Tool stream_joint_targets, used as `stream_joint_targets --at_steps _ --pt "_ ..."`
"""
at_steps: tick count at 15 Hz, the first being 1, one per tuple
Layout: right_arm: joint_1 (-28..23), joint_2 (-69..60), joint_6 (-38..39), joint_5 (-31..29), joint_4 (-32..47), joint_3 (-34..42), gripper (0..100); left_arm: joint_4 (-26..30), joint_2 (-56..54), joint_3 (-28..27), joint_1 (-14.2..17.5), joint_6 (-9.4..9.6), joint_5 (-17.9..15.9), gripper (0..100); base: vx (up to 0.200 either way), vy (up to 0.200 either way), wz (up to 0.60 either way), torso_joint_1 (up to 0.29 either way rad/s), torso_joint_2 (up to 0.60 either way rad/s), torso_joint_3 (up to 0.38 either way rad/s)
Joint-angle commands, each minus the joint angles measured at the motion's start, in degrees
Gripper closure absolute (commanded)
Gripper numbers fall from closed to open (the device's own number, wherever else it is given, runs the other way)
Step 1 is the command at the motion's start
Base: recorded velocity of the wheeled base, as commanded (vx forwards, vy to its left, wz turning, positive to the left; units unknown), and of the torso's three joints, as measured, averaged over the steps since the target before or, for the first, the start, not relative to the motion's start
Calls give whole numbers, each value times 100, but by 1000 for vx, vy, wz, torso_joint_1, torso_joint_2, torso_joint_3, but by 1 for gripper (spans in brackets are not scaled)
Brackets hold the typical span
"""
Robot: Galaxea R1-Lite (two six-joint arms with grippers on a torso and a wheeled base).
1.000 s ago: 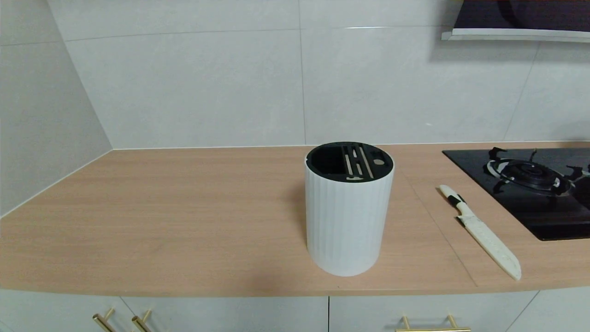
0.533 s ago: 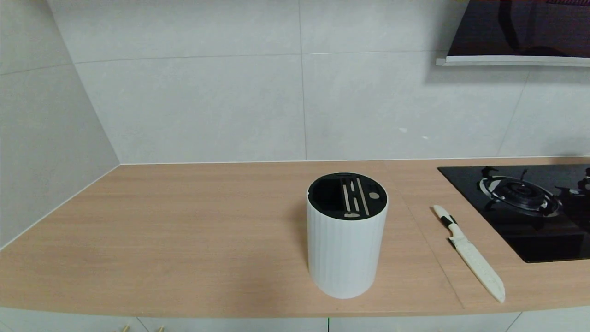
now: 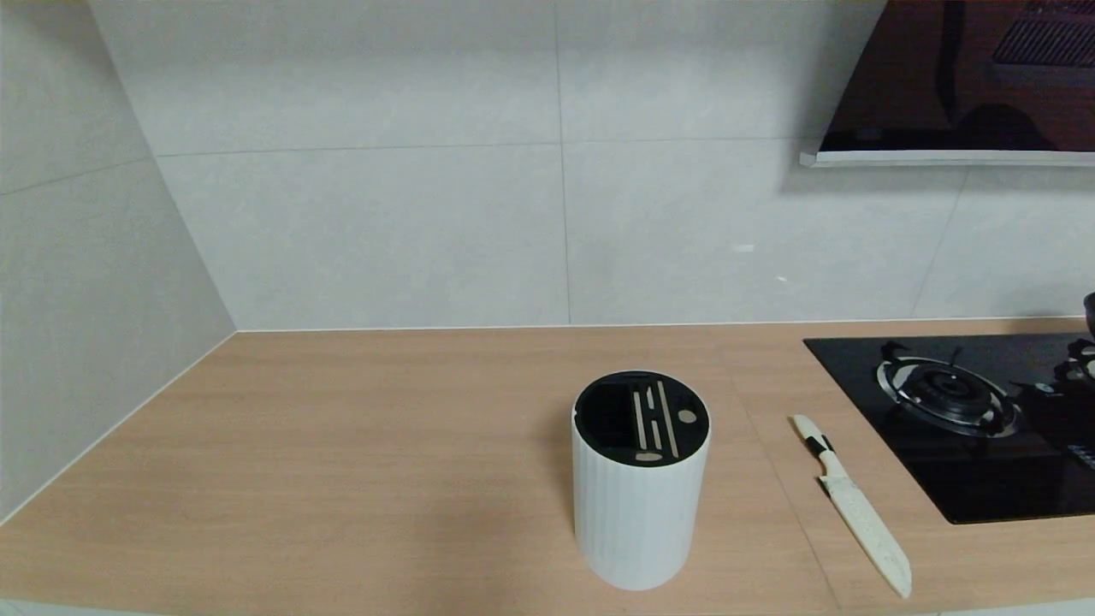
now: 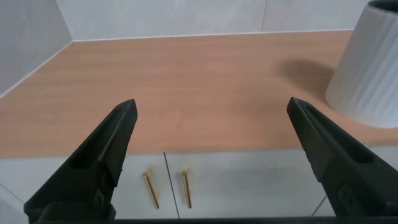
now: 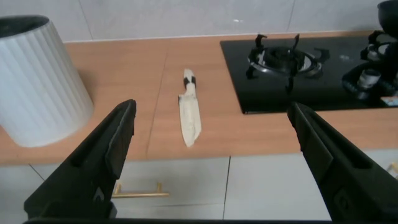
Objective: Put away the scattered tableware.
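The released left gripper [image 4: 210,109] and right gripper [image 5: 210,109] are clear of the flat white speckled knife [image 3: 847,500] lying at the white ribbed cylindrical holder's [image 3: 640,513] three o'clock.

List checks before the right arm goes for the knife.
1. Right pincer open and empty: ok.
2. Left pincer open and empty: ok.
3. Knife lies flat on the counter, apart from holder and hob: ok.
4. Its handle points to the wall, tip to the counter edge: ok.
5. Holder upright, nothing sticking out of its top: ok.
6. Blade fits a slot: cannot tell.
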Motion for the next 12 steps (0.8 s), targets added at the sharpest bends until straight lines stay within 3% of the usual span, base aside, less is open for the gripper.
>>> stream_joint_targets --at_steps 1,4,12 --pt "-1 7 2 1 -1 1 0 -1 1 1 1 -1 -2 0 0 0 0 198 -393 -207" --pt "7 7 11 1 -1 1 0 -1 1 1 1 -1 -2 0 0 0 0 111 -232 -115" --pt "-1 7 11 1 -1 1 0 -1 1 -8 1 -10 7 0 0 0 0 0 0 0"
